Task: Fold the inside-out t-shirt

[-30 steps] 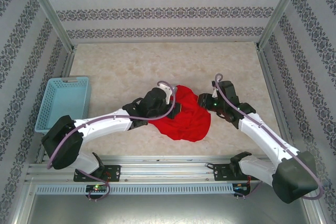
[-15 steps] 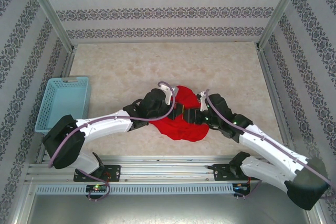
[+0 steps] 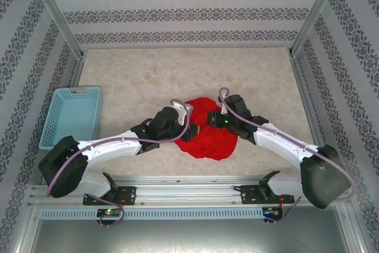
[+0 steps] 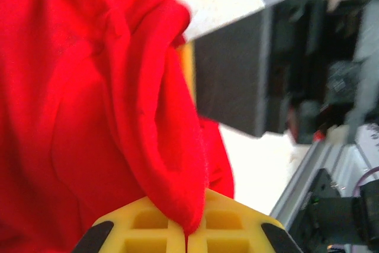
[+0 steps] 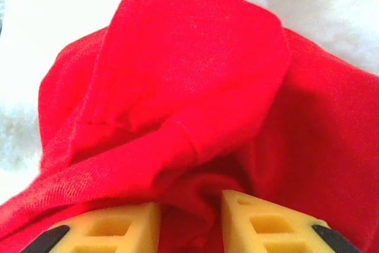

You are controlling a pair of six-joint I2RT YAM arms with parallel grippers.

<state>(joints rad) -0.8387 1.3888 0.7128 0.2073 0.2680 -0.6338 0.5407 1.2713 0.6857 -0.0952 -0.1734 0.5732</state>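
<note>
Opening step, gathering the cloth: the crumpled red t-shirt lies centrally on the near half of the desk, left gripper clamped on a fold, right gripper apart astride a bunch, which it apparently must pinch before both spread the shirt.

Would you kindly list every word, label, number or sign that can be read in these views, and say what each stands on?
No readable text anywhere.
Red t-shirt: plain cloth, no print or tag to be seen.
Light blue mesh basket: no label to be seen.
Patterned wall bands: ornament, not letters.
Small boards at the arm bases: any markings are too small to read.
</note>
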